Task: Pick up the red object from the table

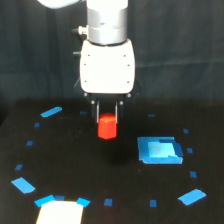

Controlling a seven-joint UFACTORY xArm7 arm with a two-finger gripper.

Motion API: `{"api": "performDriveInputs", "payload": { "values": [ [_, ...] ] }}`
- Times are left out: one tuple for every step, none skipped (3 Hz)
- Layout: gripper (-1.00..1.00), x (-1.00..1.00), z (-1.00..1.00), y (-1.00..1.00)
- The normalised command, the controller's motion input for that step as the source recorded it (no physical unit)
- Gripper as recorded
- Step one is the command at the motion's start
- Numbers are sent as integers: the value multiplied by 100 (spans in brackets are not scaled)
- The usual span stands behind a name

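The red object (107, 127) stands upright, its long axis vertical, with a flat top face and faceted sides. It sits between the two fingers of the claw (107, 119), whose fingers close against its upper portion on either side; the claw is gripping it. Whether the base of the red object touches the table (75, 160) or is just above it cannot be told from this view.

The arm descends vertically from the top of the frame: a silver cylindrical wrist section (106, 22) above a white claw housing (107, 67), with the dark fingers pointing straight down.

The blue square (159, 150) lies flat on the table, near the red object, toward the exterior view's right and nearer the camera. Small blue tape marks surround both.
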Motion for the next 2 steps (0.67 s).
{"api": "performDriveInputs", "payload": {
  "values": [
    [-100,-29,13,15],
    [-65,20,-15,-6]
  ]
}}
